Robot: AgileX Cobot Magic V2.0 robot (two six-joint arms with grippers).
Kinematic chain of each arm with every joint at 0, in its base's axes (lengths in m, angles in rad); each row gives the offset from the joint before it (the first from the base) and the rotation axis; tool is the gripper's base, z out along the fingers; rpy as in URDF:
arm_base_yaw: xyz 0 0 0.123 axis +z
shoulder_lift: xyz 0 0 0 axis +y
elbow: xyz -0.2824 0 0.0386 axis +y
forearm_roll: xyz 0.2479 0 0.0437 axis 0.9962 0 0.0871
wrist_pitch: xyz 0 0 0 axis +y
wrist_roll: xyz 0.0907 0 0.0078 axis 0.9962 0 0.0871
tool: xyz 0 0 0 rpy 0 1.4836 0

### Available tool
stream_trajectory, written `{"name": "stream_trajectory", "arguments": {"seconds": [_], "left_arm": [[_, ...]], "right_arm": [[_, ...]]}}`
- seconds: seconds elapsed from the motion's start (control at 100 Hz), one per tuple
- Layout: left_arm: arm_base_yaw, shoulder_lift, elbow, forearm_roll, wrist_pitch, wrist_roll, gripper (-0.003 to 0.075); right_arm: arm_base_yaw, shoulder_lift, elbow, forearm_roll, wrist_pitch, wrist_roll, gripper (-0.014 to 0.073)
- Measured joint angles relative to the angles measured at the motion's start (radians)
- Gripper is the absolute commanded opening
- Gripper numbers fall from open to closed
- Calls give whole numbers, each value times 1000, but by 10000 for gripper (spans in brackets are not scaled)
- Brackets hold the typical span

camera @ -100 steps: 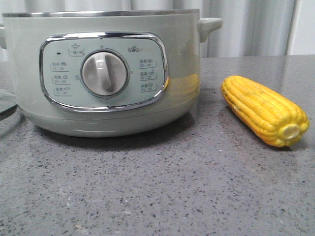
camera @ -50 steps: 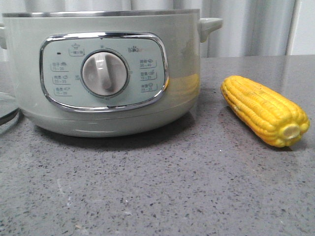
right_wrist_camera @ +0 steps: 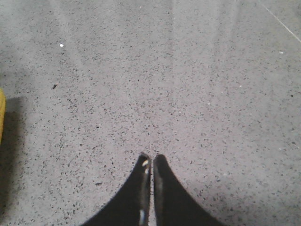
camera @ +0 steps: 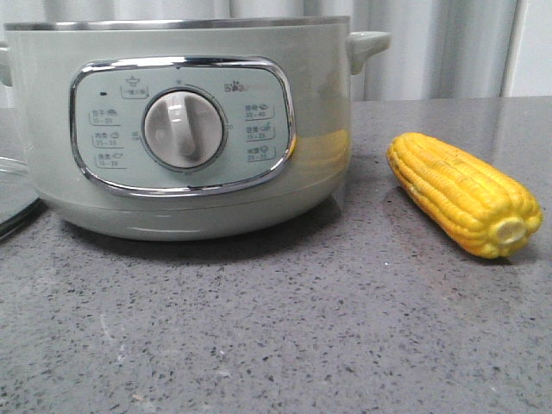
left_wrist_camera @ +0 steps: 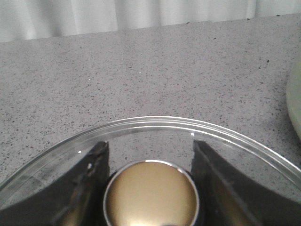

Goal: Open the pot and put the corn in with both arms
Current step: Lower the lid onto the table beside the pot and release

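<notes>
Gripping the brass-coloured knob (left_wrist_camera: pixel 150 194) of a glass lid (left_wrist_camera: pixel 155 123), the left gripper (left_wrist_camera: pixel 150 190) has one dark finger (left_wrist_camera: pixel 91 174) on each side of it, spread about as wide as the knob; whether the pads actually press on it I cannot tell. Only the left wrist view shows this. The lid's clear rim curves round in front of the fingers, with speckled grey table (left_wrist_camera: pixel 141 70) visible through and beyond it, and a sliver of pale green, likely the pot (left_wrist_camera: pixel 295 101), at that picture's edge.

From the front, neither arm is visible. What shows of the lid is a small arc of glass at the table's left edge, low beside the pot (camera: pixel 181 129) and seemingly resting on or just over the surface.

The right gripper (right_wrist_camera: pixel 149 162) appears only in its own wrist view: its two dark fingers are pressed together with nothing between them, above bare table. A thin strip of yellow at the picture's edge may be the corn (right_wrist_camera: pixel 1 113), apart from the fingers.

The pot stands toward the left side of the table, close to the front camera, its dial (camera: pixel 183 128) and chrome-framed panel facing forward, its steel rim uncovered. The corn (camera: pixel 466 194) lies on the table toward the right edge, near the pot but not touching it, its pale stub end pointing toward the near edge.
</notes>
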Motion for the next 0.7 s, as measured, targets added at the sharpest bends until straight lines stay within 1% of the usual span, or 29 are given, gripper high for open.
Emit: {"name": "stream_trajectory", "arguments": {"seconds": [0.01,0.05,0.21,0.29,0.36,0.57,0.7], "left_arm": [[0,0,0,0,0,0,234],[0,0,0,0,4,-2,253],[0,0,0,0,13,-3,311],[0,0,0,5,20,-3,370],[0,-5,-2,14,15,0,395],[0,-62,-2,21,9,2,398],[0,-134,-2,23,9,3,398]], "right_arm": [[0,0,0,0,0,0,-74],[0,0,0,0,0,0,-74],[0,0,0,0,0,0,-74],[0,0,0,0,0,0,-74],[0,0,0,0,0,0,-74],[0,0,0,0,0,0,-74],[6,0,0,2,0,0,-74]]}}
